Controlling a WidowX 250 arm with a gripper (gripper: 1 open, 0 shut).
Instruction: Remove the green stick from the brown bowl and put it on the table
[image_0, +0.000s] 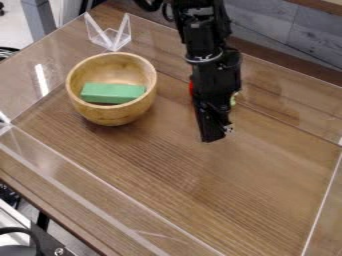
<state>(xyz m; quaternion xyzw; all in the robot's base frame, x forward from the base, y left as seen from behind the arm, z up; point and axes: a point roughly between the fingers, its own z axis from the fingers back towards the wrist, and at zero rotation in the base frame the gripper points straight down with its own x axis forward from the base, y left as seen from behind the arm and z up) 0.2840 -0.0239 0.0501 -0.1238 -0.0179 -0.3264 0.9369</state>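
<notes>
The brown bowl (114, 70) stands on the left part of the table (160, 175). The green stick (112, 93) lies flat inside it. My gripper (213, 133) hangs to the right of the bowl, well apart from it, pointing steeply down over bare wood. Its fingers are shut together with nothing between them.
A red strawberry toy (195, 90) sits right behind the arm, mostly hidden by it. Clear acrylic walls (80, 210) edge the table, and a clear folded piece (107, 33) stands at the back left. A grey wall runs behind the table.
</notes>
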